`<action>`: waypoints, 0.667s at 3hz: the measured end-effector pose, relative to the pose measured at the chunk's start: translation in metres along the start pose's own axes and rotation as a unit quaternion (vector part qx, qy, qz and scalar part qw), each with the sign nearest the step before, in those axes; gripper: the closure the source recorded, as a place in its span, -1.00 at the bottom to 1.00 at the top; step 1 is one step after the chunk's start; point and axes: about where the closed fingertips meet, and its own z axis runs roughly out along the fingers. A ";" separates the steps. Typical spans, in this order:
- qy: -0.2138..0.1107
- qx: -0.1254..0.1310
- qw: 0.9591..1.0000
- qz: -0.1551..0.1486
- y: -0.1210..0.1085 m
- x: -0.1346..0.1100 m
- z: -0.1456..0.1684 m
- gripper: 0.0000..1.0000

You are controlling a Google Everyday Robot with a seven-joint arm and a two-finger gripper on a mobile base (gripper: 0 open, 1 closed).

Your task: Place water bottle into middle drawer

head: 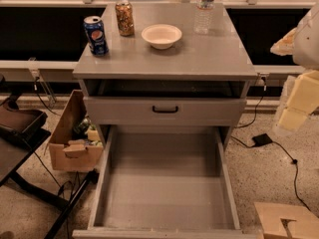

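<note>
The water bottle (204,9) is clear with a white cap and a pale label. It stands upright at the back right of the grey cabinet top (199,59). The middle drawer (164,203) is pulled far out toward me, a wide grey box with a bare flat floor. My gripper (300,101) shows as pale blocks at the right edge of the view, to the right of the cabinet and above its top. It is well apart from the bottle and holds nothing that I can see.
A blue Pepsi can (95,35), a gold-brown can (124,18) and a white bowl (161,36) stand on the cabinet top. A shut drawer front with a black handle (165,109) sits above the open drawer. A cardboard box (75,138) is on the left, cables (279,148) on the right.
</note>
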 end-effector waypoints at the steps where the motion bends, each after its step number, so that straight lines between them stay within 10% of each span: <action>1: 0.000 0.000 1.000 0.000 0.000 0.000 0.000 -1.00; 2: -0.021 0.017 1.000 0.013 -0.007 0.002 0.007 -1.00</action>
